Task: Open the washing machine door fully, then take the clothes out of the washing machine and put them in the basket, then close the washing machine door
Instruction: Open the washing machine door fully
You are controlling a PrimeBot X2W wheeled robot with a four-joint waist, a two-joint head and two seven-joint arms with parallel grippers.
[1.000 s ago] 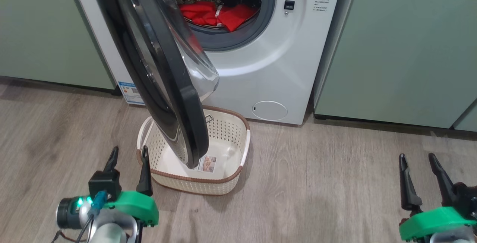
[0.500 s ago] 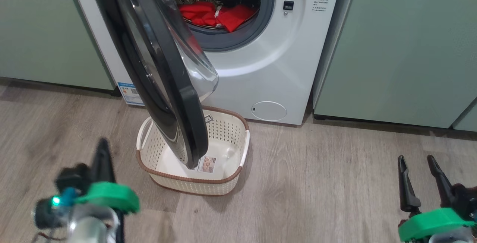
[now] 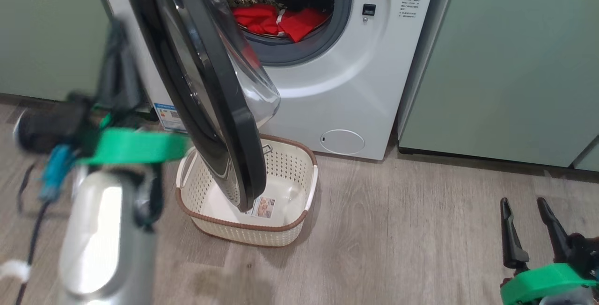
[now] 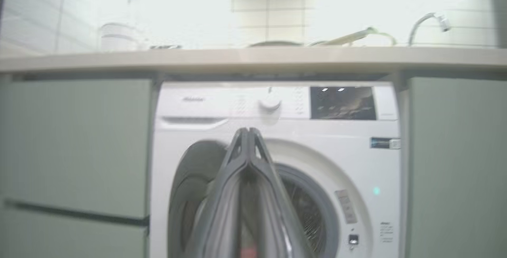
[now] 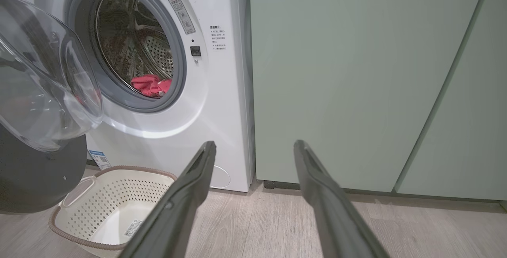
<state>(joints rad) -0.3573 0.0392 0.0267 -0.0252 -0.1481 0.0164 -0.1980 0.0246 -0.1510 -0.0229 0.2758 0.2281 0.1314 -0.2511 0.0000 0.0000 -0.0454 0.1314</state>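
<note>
The white washing machine (image 3: 346,76) stands with its door (image 3: 210,94) swung partway out, the black rim and glass bowl hanging over the basket (image 3: 306,192). Red clothes (image 3: 276,19) lie in the drum. The cream basket is on the floor in front of the machine, with just a label on its base. My left gripper (image 3: 117,29) is raised and blurred, left of the door, touching nothing. In the left wrist view the left gripper (image 4: 247,131) is shut and empty, pointing at the machine (image 4: 336,151). My right gripper (image 3: 524,206) is low at the right, open; its fingers (image 5: 198,175) stand wide apart.
Pale green cabinets (image 3: 505,61) flank the machine on both sides (image 3: 47,38). The floor (image 3: 398,239) is grey wood planks. A counter (image 4: 253,56) with a tap runs above the machine. The service flap (image 3: 342,142) sits low on the machine's front.
My left gripper has shut and the left arm has lifted from the floor level up beside the door. The camera shifted slightly. The right gripper has stayed put.
</note>
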